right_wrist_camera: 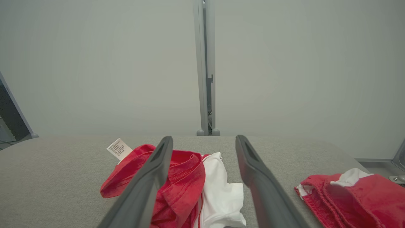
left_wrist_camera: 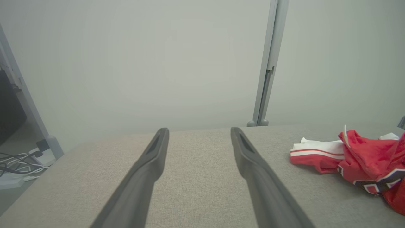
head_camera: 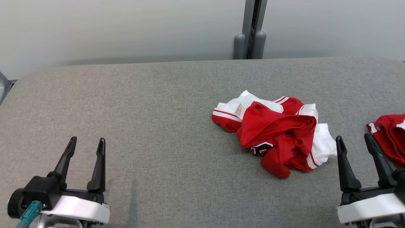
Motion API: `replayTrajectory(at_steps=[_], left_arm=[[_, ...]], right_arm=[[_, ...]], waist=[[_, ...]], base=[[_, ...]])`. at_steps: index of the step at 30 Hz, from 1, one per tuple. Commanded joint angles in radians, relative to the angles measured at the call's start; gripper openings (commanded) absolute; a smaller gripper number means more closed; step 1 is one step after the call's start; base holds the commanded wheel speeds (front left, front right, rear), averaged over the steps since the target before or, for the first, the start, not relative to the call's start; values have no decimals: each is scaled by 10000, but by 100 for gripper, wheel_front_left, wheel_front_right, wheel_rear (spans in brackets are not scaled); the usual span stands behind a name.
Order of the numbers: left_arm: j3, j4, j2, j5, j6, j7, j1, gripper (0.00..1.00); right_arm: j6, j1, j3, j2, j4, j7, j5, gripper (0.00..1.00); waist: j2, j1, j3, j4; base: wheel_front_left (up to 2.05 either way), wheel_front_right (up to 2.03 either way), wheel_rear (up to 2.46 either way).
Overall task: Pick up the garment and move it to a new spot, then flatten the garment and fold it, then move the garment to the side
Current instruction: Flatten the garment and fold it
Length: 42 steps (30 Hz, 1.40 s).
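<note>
Grey table (head_camera: pixel 158 95), crumpled garment (head_camera: pixel 275 136) beside right hand (head_camera: pixel 353 136)

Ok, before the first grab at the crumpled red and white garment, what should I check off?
1. right gripper open and empty: ok.
2. left gripper open and empty: ok.
3. red and white garment lying free on the grey padded table, touched by neither gripper: ok.
4. second red garment at the table's right edge lies apart from it: ok.
5. Bare table to the garment's left for the new spot: ok.
6. Garment lying flat: not ok, it is crumpled.
</note>
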State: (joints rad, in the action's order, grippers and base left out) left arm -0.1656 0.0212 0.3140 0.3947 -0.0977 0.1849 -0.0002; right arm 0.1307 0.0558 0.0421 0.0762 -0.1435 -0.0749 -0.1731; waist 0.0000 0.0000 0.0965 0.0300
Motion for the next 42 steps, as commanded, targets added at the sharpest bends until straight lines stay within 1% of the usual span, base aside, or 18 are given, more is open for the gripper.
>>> replayTrajectory(at_steps=[1, 3, 7, 8, 12, 13, 15, 18, 22, 25, 29, 30, 31, 32, 34, 38, 42], left_arm=[[-31, 112, 60, -126, -65, -48, 0, 100], [-118, 201, 51, -142, -46, -80, -121, 100], [-826, 361, -105, -306, 321, -426, -722, 100], [-1304, 357, -248, -358, 629, -671, -1075, 100], [-2369, 72, -708, -305, 1364, -1300, -1985, 100], [-3370, -446, -1267, -209, 1865, -2008, -2942, 100], [-4017, -912, -1672, -113, 2051, -2447, -3667, 100], [-4456, -1511, -1912, 14, 2167, -2772, -4351, 100], [-4717, -2401, -2115, 268, 2227, -2961, -5195, 100], [-4765, -3172, -2092, 402, 2259, -3007, -5731, 100], [-5000, -4030, -2055, 600, 2286, -3280, -6270, 100], [-5040, -4144, -2024, 626, 2276, -3296, -6391, 59], [-5040, -4144, -2024, 626, 2276, -3296, -6391, 59], [-5086, -4239, -2004, 666, 2281, -3259, -6493, 0], [-5183, -4326, -1945, 718, 2288, -3166, -6586, 0], [-5052, -3982, -1698, 692, 2263, -2638, -6668, 0], [-4791, -2998, -1279, 560, 1932, -2180, -6243, 0]], right_arm=[[1, -43, -5, 21, -4, 24, -5, 100], [1, -73, 9, 14, -13, 39, -8, 100], [1, -203, 11, 9, -55, 78, 8, 100], [1, -260, 17, 10, -62, 81, -10, 100], [1, -394, -42, -4, -25, 36, -40, 100], [1, -602, -160, -29, 76, -69, -106, 100], [1, -783, -266, -57, 164, -167, -140, 100], [1, -1012, -436, -95, 308, -299, -236, 100], [1, -1282, -639, -136, 555, -492, -323, 100], [1, -1452, -716, -173, 806, -654, -409, 100], [1, -1564, -717, -206, 1070, -891, -515, 100], [1, -1570, -707, -212, 1129, -950, -552, 100], [1, -1570, -707, -212, 1129, -950, -552, 100], [1, -1594, -680, -216, 1173, -991, -587, 100], [1, -1636, -633, -221, 1255, -1083, -606, 100], [1, -1630, -442, -230, 1361, -1207, -635, 100], [1, -1646, -265, -228, 1336, -1219, -588, 100]], waist=[[0, 0, 40, 0], [0, 0, 85, -10], [0, 0, 290, -117], [0, 0, 405, -194], [0, 0, 688, -431], [0, 0, 1046, -760], [0, 0, 1332, -1036], [0, 0, 1600, -1386], [0, 0, 1921, -1892], [0, 0, 2096, -2272], [0, 0, 2283, -2569], [0, 0, 2328, -2611], [0, 0, 2328, -2611], [0, 0, 2361, -2635], [0, 0, 2403, -2634], [0, 0, 2400, -2446], [0, 0, 2309, -2116]], base=[[0, 0, 0], [0, 0, 0], [0, 0, 0], [0, 0, 0], [0, 0, 0], [0, 0, 0], [0, 0, 0], [0, 0, 0], [0, 0, 0], [0, 0, 0], [0, 0, 0], [0, 0, 0], [0, 0, 0], [0, 0, 0], [0, 0, 0], [0, 0, 0], [0, 0, 0]])
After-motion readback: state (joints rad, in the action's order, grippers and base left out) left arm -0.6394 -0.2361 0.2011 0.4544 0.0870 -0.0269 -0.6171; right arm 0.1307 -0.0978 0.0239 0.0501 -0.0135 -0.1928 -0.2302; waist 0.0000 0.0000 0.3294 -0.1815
